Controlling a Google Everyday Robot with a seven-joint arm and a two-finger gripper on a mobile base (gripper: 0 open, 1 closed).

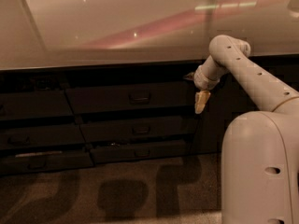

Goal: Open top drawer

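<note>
Camera view: hand (202,101) right of top drawer (122,98).

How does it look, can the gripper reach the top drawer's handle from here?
Probably yes. The gripper hangs at one end of the top drawer, about level with its handle, and nothing shows between them. Its distance from the drawer front cannot be judged.

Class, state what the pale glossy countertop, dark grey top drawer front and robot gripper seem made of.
Pale glossy countertop: polished stone or laminate, going by mirror-like light streaks. Dark grey top drawer front: matt painted metal or laminate, no glare. Gripper, hanging beside the drawer's right end: tan tip, probably rubber or plastic; unsure.
</note>
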